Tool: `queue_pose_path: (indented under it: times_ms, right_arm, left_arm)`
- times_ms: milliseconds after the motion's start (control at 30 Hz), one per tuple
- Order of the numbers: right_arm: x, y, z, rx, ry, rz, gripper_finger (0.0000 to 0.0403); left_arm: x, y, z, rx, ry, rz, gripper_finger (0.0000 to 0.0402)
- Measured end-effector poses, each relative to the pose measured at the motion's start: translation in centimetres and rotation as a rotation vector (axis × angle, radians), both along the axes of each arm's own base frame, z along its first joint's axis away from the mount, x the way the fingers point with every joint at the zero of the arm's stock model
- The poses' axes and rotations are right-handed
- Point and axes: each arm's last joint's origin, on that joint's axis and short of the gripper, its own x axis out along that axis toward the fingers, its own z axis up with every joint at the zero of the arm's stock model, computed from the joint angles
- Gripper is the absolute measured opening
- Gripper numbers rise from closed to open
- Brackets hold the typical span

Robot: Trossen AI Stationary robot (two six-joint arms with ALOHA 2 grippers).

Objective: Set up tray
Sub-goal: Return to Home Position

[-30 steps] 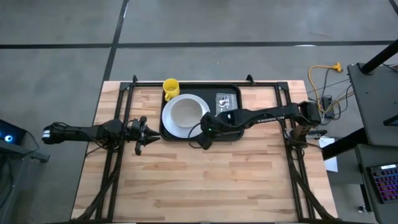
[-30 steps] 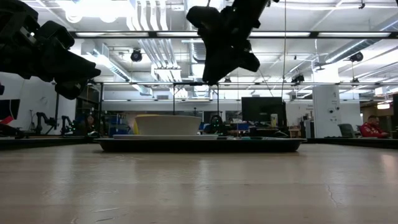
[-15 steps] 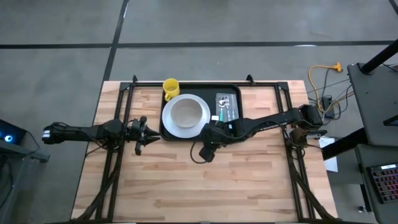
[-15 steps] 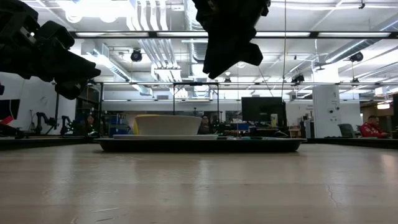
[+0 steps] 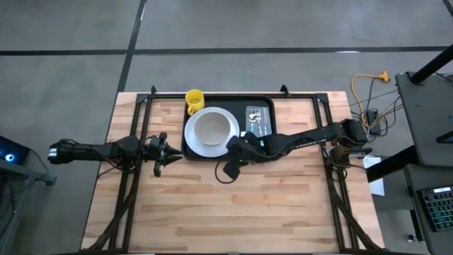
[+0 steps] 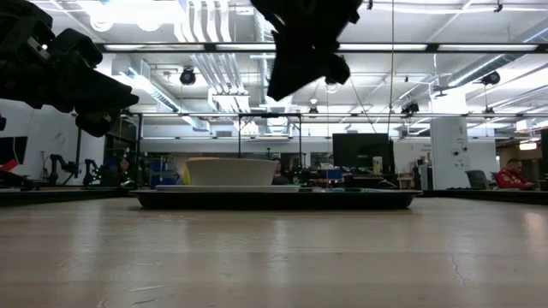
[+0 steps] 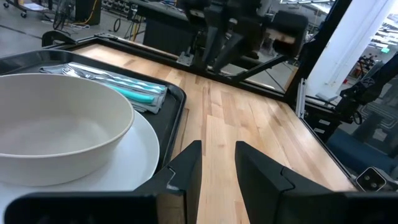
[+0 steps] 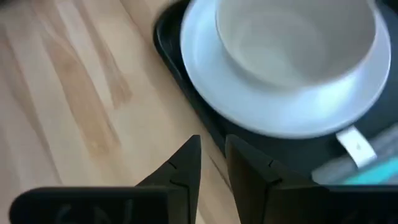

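Wooden table (image 5: pixel 283 205), right hand (image 5: pixel 228 171) by front edge of tray (image 5: pixel 228 103), left hand (image 5: pixel 165 150) beside it, both seemingly slightly parted, empty.

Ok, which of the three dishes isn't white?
The mug at the tray's far left corner: it is yellow, while the bowl and the plate under it are white.

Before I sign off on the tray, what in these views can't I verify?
High view: cutlery too small to tell its order on the napkin; the right arm overlaps its near end.
Low view: the tray rim hides the cutlery; the bowl hides most of the yellow mug.
Right wrist view: cutlery blurred and cut off by the edge.
Left wrist view: mug outside the frame, plate cut off.
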Motion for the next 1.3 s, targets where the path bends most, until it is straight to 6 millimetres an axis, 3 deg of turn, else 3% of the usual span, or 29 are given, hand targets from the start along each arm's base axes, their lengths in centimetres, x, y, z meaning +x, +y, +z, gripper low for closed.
queue_pose_path:
  times_ms: [267,567,1000,1300]
  right_arm:
    - [1.4,0.2,1.2,0.025,-0.19,-0.01,0.0079]
    - [1.6,0.5,1.3,0.035,-0.206,0.06,0.0086]
    - [3.3,1.7,4.0,-0.005,-0.51,0.364,0.0068]
    - [3.4,1.8,4.2,-0.007,-0.537,0.373,0.0081]
  left_arm:
    - [0.0,0.0,0.0,0.0,0.0,0.0,0.0082]
    - [0.0,0.0,0.0,0.0,0.0,0.0,0.0082]
    - [0.0,0.0,0.0,0.0,0.0,-0.001,0.0082]
    - [0.0,0.0,0.0,0.0,0.0,0.0,0.0082]
